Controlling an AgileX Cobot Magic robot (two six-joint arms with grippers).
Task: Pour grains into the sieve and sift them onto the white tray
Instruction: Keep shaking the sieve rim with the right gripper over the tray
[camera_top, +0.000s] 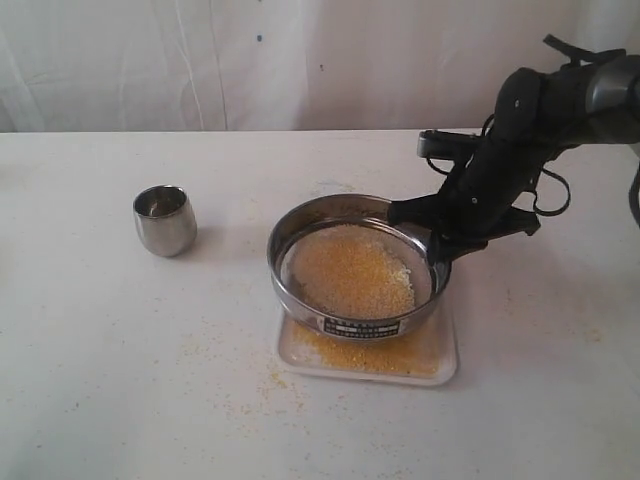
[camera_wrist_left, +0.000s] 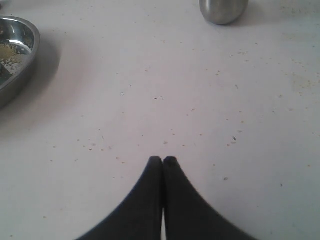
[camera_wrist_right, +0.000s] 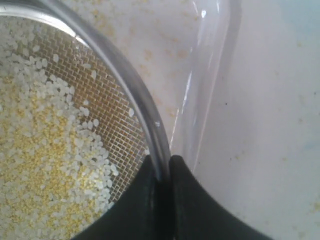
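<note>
Tray nearest: your white tray (camera_top: 447, 372) lies under the sieve (camera_top: 300, 303) to catch what falls, and is already dusted yellow. Most grains (camera_top: 350, 272) sit on the mesh. Your right gripper (camera_wrist_right: 161, 170) clamps the sieve's right rim, likely for shaking. Your left gripper (camera_wrist_left: 163, 160) is pinched closed, empty. The steel cup (camera_top: 165, 220) stands upright far left, out of the way.

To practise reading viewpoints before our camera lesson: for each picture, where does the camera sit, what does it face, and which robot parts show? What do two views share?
Exterior: off the arms, above the table, facing the sieve, white tray, steel cup; right arm shows.
Left wrist: looks past the shut left gripper at the table.
Right wrist: close on the right gripper pinching the sieve rim, grains inside.
Shared: exterior and right wrist both show that grip.
</note>
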